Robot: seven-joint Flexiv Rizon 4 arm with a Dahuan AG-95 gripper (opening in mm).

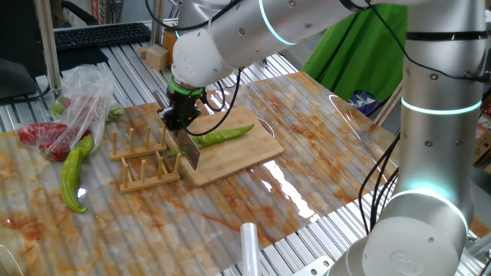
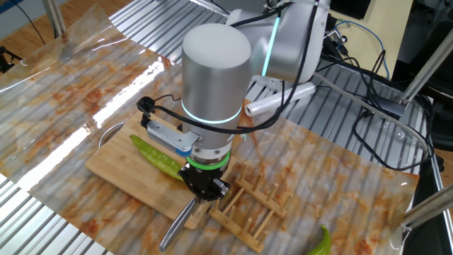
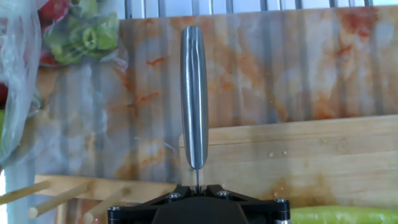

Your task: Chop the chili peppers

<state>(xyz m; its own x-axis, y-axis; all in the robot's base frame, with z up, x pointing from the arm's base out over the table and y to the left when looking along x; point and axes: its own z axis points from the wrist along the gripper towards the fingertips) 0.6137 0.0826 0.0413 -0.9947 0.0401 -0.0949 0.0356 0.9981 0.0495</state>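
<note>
Steel is what I have in hand: my gripper (image 1: 181,116) is clamped tight on a knife (image 1: 189,150), pointing straight down, with the blade hanging below the fingers toward the near edge of the cutting board (image 1: 253,149). In the hand view the knife's metal handle (image 3: 194,93) runs straight out ahead of the fingers.

One chili pepper (image 1: 222,136) lies flat on the board, just beside the blade and off to one side of the gripper; in the other fixed view it (image 2: 159,156) stretches away from the hand across the wood. I judge it light, smooth-skinned and a little slippery, firm enough to slice but rounded, so it may roll or skid under a slanted cut. Nothing pins it down, so I would take it near its thicker middle with a straight downward press rather than at the thin tip.

A wooden peg rack (image 1: 146,159) stands just beside the gripper, very close to the knife, leaving little room on that side. Farther off on the rack's side lie a paler curved pepper (image 1: 74,172) and a clear plastic bag (image 1: 77,100) holding red peppers. The table (image 1: 322,153) wears a glossy, marbled sheet that throws glare, over slatted metal. Cables and a green cloth (image 1: 360,54) sit well behind the arm.
</note>
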